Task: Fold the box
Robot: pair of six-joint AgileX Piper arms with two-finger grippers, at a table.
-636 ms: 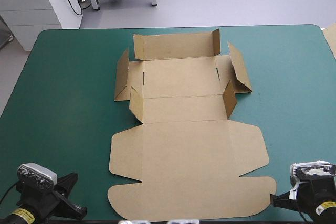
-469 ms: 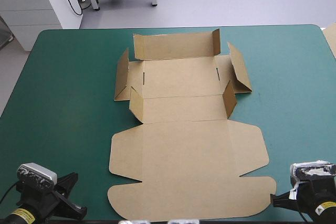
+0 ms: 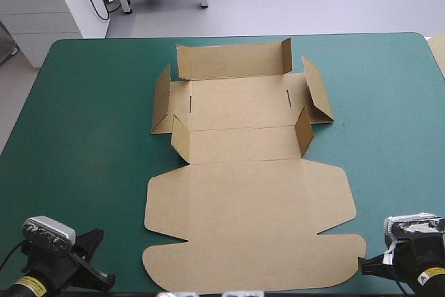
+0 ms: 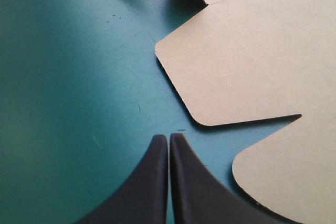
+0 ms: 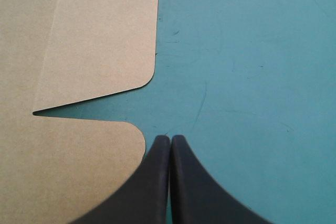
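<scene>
Box [image 3: 247, 199] unmoved on desk [image 3: 90, 137], far walls apparently part-raised; left gripper [image 4: 168, 138], right gripper [image 5: 170, 139] idle, jaws pressed together; no progress.

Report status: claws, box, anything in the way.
Left claw, right claw: shut, empty, beside the near corners of the box. Lid panel flat, far flaps partly raised. Nothing lying between claws and board.
</scene>
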